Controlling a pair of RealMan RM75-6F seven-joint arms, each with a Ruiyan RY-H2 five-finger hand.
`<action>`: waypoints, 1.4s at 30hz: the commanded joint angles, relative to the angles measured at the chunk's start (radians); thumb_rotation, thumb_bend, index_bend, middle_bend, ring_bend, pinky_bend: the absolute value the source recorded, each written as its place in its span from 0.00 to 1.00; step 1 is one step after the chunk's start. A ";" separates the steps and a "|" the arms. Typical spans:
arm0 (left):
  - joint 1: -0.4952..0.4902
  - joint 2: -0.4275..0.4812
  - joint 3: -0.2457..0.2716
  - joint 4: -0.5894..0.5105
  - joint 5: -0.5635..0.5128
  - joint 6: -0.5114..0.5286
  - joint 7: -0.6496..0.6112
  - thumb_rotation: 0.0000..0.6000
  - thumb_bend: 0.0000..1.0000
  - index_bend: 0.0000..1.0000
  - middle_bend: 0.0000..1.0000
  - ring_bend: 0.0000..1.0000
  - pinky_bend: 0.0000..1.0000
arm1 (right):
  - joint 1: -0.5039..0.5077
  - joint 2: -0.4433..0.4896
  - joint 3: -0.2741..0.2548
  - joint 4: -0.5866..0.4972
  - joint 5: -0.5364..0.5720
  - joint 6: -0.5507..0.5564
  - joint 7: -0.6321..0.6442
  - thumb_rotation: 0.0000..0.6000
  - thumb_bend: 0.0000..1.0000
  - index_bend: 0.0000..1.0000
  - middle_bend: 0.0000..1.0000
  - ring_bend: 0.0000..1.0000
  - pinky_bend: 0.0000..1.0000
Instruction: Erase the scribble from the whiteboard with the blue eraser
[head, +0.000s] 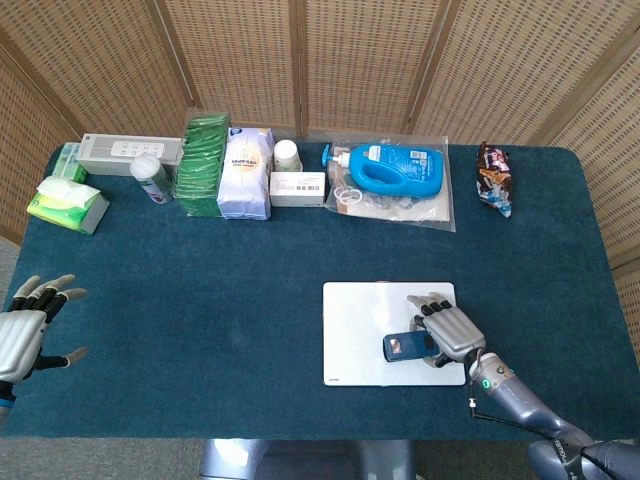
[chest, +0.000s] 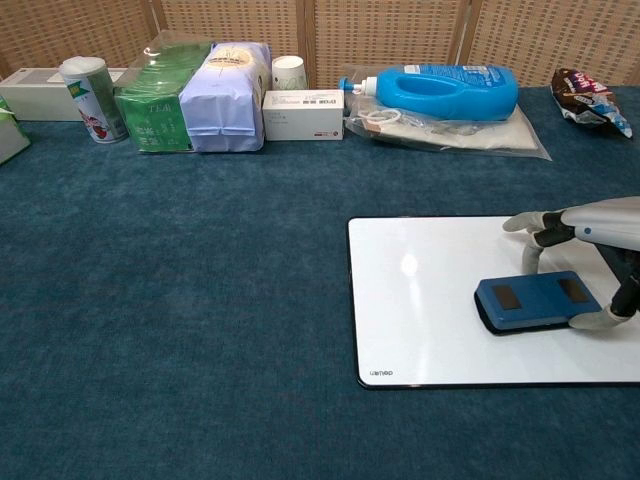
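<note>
The white whiteboard (head: 360, 320) (chest: 430, 300) lies flat on the blue cloth, right of centre. The blue eraser (head: 405, 346) (chest: 536, 301) rests flat on its near right part, gripped by my right hand (head: 444, 327) (chest: 590, 240) between thumb and fingers. No scribble shows on the bare board; the spot where it was drawn lies under the eraser. My left hand (head: 25, 325) hovers open at the table's left edge, fingers spread, holding nothing; it shows only in the head view.
Along the back stand a tissue pack (head: 67, 203), a white box (head: 130, 150), a can (chest: 88, 98), green and white bags (chest: 190, 95), a cup (chest: 289, 72), a small carton (chest: 304, 113), a blue detergent bottle (chest: 440, 92) on a plastic bag and a snack packet (chest: 590, 100).
</note>
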 joint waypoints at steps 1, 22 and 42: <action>-0.001 -0.001 0.000 -0.001 0.001 -0.001 0.002 1.00 0.17 0.24 0.13 0.16 0.00 | -0.007 0.009 -0.002 0.004 0.001 0.007 0.003 1.00 0.28 0.80 0.05 0.00 0.00; 0.002 0.000 0.002 0.011 0.002 0.003 -0.017 1.00 0.17 0.24 0.13 0.16 0.00 | -0.011 0.025 0.003 -0.064 0.002 0.016 -0.031 1.00 0.28 0.80 0.05 0.00 0.00; 0.005 -0.002 0.004 0.021 0.010 0.007 -0.029 1.00 0.17 0.24 0.13 0.16 0.00 | 0.007 0.007 0.017 -0.013 0.020 -0.004 -0.034 1.00 0.29 0.80 0.05 0.00 0.00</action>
